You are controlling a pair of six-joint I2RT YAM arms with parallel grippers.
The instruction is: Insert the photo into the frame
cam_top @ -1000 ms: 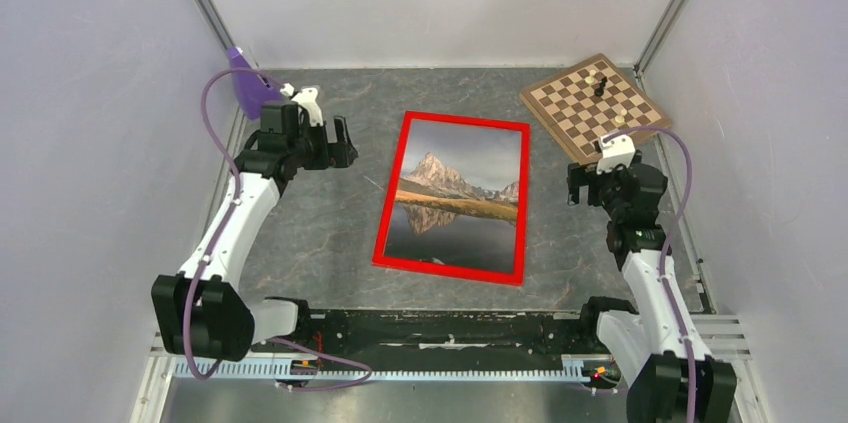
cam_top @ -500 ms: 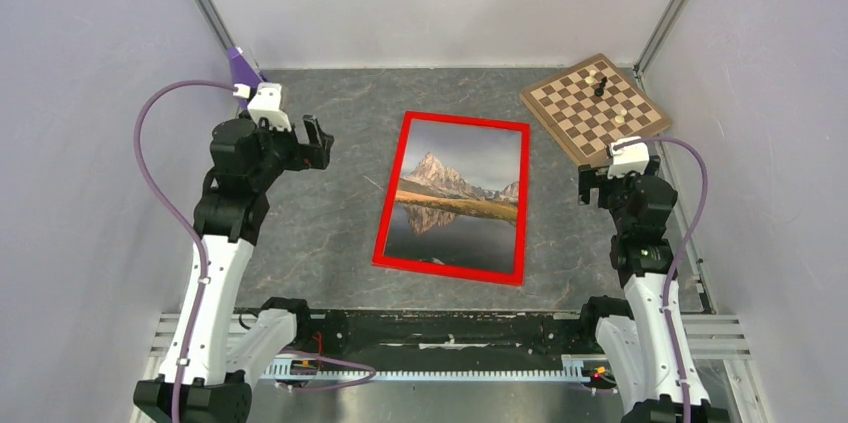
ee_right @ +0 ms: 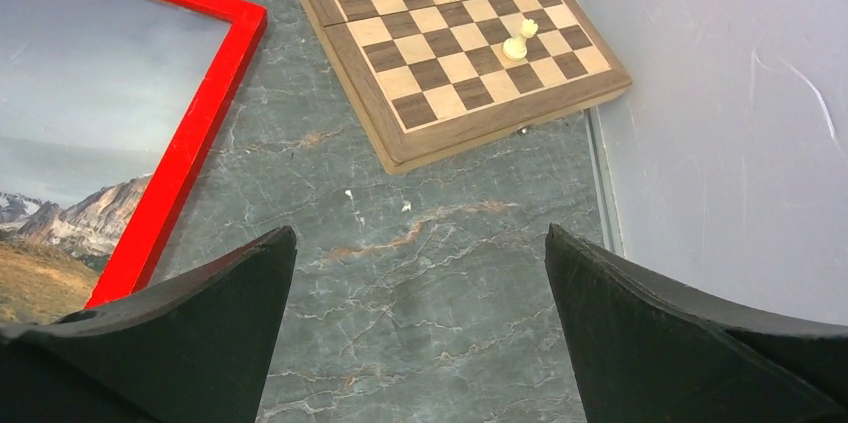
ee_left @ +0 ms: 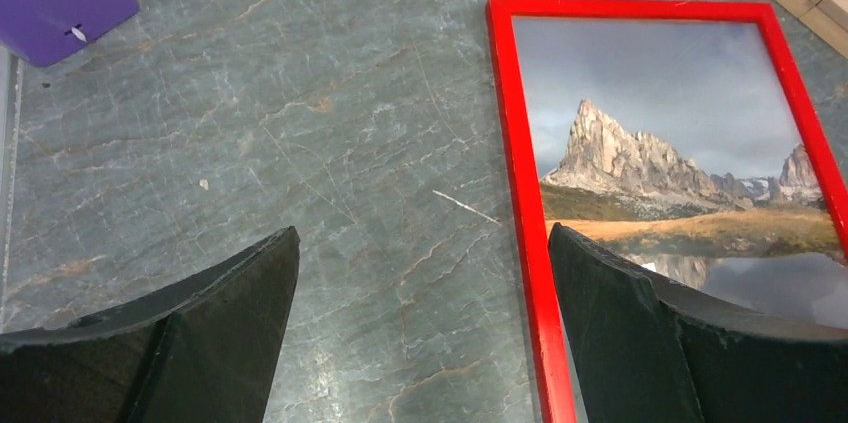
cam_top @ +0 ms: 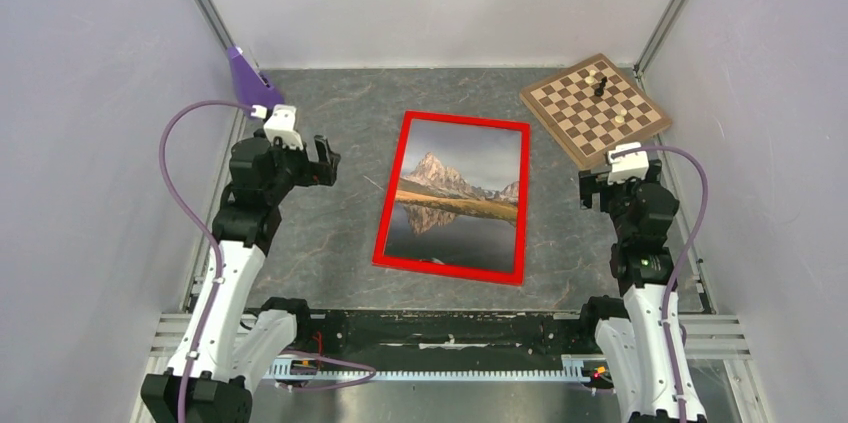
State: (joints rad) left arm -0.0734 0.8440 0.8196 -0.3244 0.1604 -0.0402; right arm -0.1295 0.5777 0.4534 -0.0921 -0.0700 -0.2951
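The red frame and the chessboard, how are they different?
The frame is bright red with a mountain photo inside; the chessboard is brown with light and dark squares. The frame lies in the middle; the chessboard sits in the far right corner. The frame has nothing standing on it; the chessboard has a few small pieces standing on it. Both lie on the grey table.

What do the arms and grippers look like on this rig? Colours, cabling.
Both arms are alike: the left arm and right arm have white link shells with black joint housings. A lilac cable loops beside each to a white camera mount at the wrist. The left gripper and right gripper have broad black fingers tapering to the tips.
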